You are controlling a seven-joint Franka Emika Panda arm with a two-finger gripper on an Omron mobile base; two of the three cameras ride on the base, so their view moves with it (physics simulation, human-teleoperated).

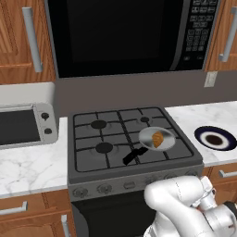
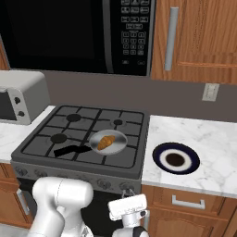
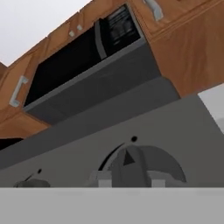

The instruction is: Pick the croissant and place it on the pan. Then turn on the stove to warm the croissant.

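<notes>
The croissant point(image 1: 158, 139) point(image 2: 106, 142) lies in the silver pan point(image 1: 147, 137) point(image 2: 118, 141), which sits on the front right burner of the stove point(image 1: 106, 134) point(image 2: 69, 134). The pan's black handle points toward the front left. My gripper point(image 2: 129, 194) point(image 3: 129, 178) is low, against the stove's front panel at its right end. In the hand view a grey stove knob point(image 3: 129, 168) stands between the fingers, which press close on both of its sides. No flame shows under the pan.
A dark blue plate point(image 1: 215, 138) point(image 2: 176, 159) rests on the marble counter right of the stove. A silver toaster oven point(image 1: 23, 125) point(image 2: 18, 97) stands on the left counter. The black microwave point(image 1: 120, 32) point(image 2: 69, 32) hangs above the range.
</notes>
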